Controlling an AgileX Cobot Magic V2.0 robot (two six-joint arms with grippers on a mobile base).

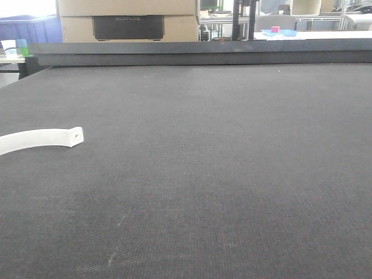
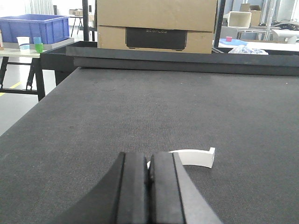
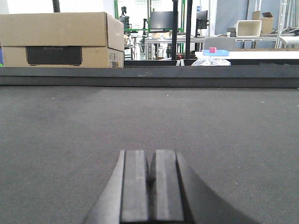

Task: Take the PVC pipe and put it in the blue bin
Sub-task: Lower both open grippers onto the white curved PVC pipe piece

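Biggest thing we've got is the dark textured table (image 1: 232, 174), which fills most of every view and has a raised dark rail along the far edge. Behind that rail sits a cardboard box (image 2: 156, 14) with a black panel (image 2: 155, 37) on its face. The lettering there is faint; in the left wrist view it looks like "ECOFLOW", but we wouldn't swear to it. The small sticker on the box's side in the right wrist view is too tiny to read.

The blue bin (image 2: 35, 25) is off past the table's far left corner, on a separate side table. Only the left wrist view shows it properly; the front view catches just a corner.

Left gripper (image 2: 149, 186): fingers pressed together, only a thin seam between the pads, gripping nothing. Right gripper (image 3: 152, 186): same deal, closed up with nothing in it, low over bare mat.

The PVC pipe (image 1: 40, 138) lies flat on the table at the front view's left edge, squared end with its small hole pointing right. In the left wrist view it's just past the fingertips, curving right, near end hidden behind them.

Small stuff: a white cup (image 2: 22, 43) and a green cup (image 2: 38, 46) sit by the bin, and the right wrist view picks up a pink cube (image 3: 212, 50) on a far table.
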